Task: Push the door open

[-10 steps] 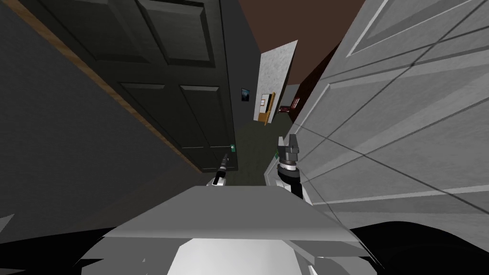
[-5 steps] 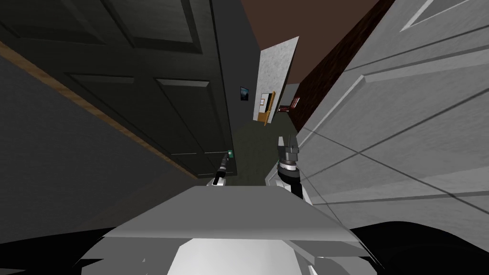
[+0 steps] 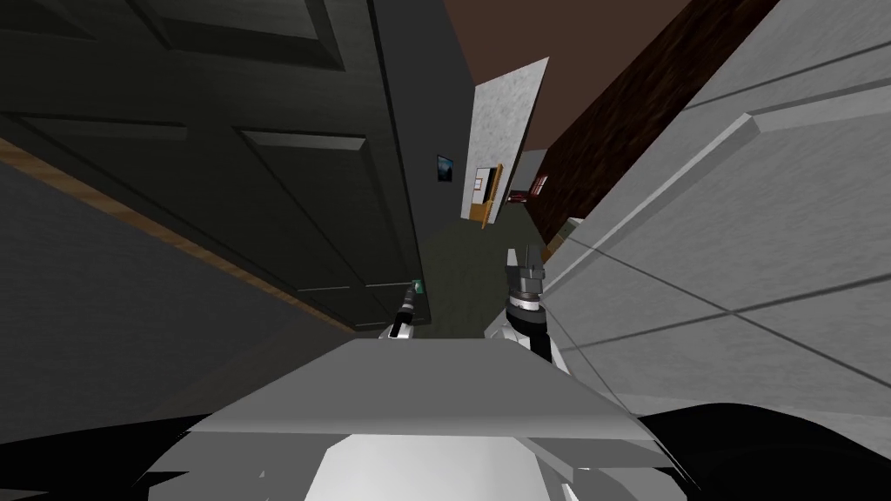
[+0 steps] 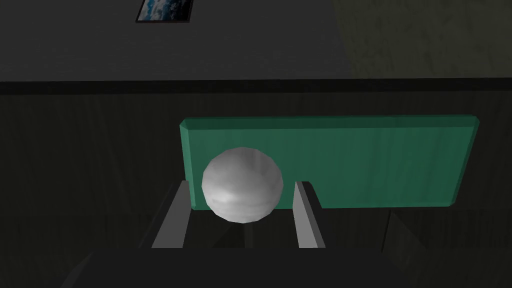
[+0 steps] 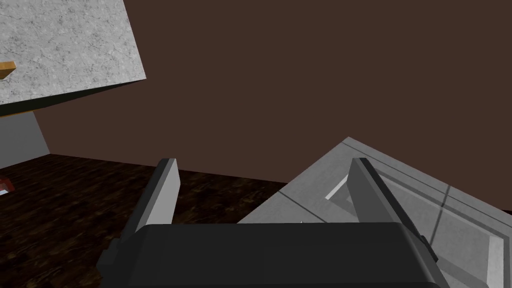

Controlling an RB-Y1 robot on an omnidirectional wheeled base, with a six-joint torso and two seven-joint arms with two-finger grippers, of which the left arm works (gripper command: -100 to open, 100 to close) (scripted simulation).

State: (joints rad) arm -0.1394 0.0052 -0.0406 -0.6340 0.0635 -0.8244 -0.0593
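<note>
While on the dark door (image 3: 261,200), knob (image 4: 242,184) snug between left jaws.

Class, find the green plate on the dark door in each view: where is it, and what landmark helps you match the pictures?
Head view: green plate at the dark door's edge, at the left gripper's tip.
Left wrist view: wide, behind the round knob held between that gripper's fingers.
Right wrist view: not in it.
Shared landmark: the small framed picture on the dark wall, head and left wrist views.
</note>
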